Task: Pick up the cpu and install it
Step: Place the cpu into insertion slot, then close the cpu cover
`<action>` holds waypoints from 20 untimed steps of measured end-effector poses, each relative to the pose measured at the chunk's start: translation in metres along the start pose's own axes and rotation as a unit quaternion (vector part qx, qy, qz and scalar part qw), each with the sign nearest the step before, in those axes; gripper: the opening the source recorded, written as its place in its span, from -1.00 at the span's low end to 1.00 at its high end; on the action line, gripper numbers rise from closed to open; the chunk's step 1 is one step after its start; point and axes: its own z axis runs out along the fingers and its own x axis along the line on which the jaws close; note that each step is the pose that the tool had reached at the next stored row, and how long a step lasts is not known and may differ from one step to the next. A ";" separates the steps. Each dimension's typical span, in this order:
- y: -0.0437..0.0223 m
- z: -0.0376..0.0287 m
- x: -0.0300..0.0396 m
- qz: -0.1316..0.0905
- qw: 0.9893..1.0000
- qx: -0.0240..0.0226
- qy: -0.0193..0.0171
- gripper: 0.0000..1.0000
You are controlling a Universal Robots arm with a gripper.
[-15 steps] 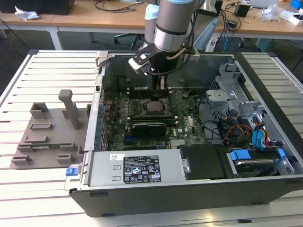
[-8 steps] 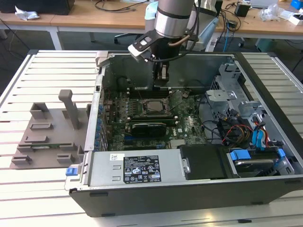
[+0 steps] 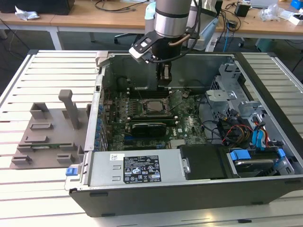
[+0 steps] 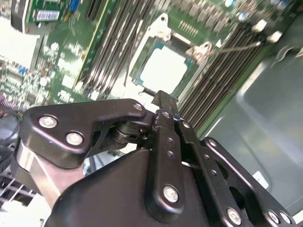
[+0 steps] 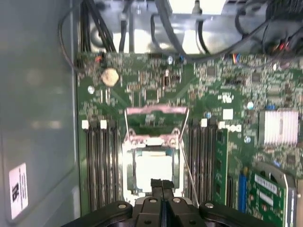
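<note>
We see the cpu lying flat in its socket on the motherboard, a pale square with the hinged retention frame standing open at one end. The open computer case rests on the slatted surface. The end effector hangs just above the socket's near edge, its fingers pressed together with nothing between them. In the exterior view the end effector sits low inside the case, over the cpu.

Our main worry is a downward touch that lands off-centre. Narrow closed tips bearing on one edge of the chip could tilt or slide it in the socket, and we judge that the contacts beneath would not forgive that. In the second wrist view the tips overlap the socket rim beside the cpu, so there looks to be little margin.

The thin wire lever runs just beside the socket and could catch on a finger. The memory slots crowd both sides, leaving little room for any sideways drift. We cannot tell whether the chip is fully seated.
</note>
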 end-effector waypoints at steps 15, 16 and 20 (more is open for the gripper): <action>0.0023 -0.0001 0.0000 0.000 1.000 -0.014 0.000 -0.79; 0.0052 -0.0002 0.0000 0.000 1.000 -0.014 0.000 -0.79; 0.0140 -0.0002 0.0001 -0.001 1.000 -0.013 0.000 -0.79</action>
